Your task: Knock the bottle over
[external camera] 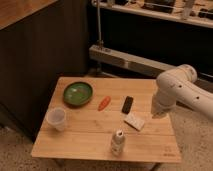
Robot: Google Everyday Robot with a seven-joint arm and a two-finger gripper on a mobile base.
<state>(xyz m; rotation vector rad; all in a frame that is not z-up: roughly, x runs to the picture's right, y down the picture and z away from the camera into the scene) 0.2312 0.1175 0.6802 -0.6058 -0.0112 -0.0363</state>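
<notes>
The bottle [118, 142] is small and whitish with a narrow neck and a faint label. It stands upright near the front edge of the wooden table [90, 135], right of the middle. My white arm reaches in from the right, and its gripper [158, 113] hangs over the table's right edge, behind and to the right of the bottle and well apart from it. The gripper holds nothing that I can see.
A flat white block [134, 121] lies between the gripper and the bottle. A black rectangular object [128, 104], an orange object [104, 103] and a green bowl [77, 93] sit further back. A translucent cup [57, 119] stands at the left. A metal rail [135, 62] runs behind the table.
</notes>
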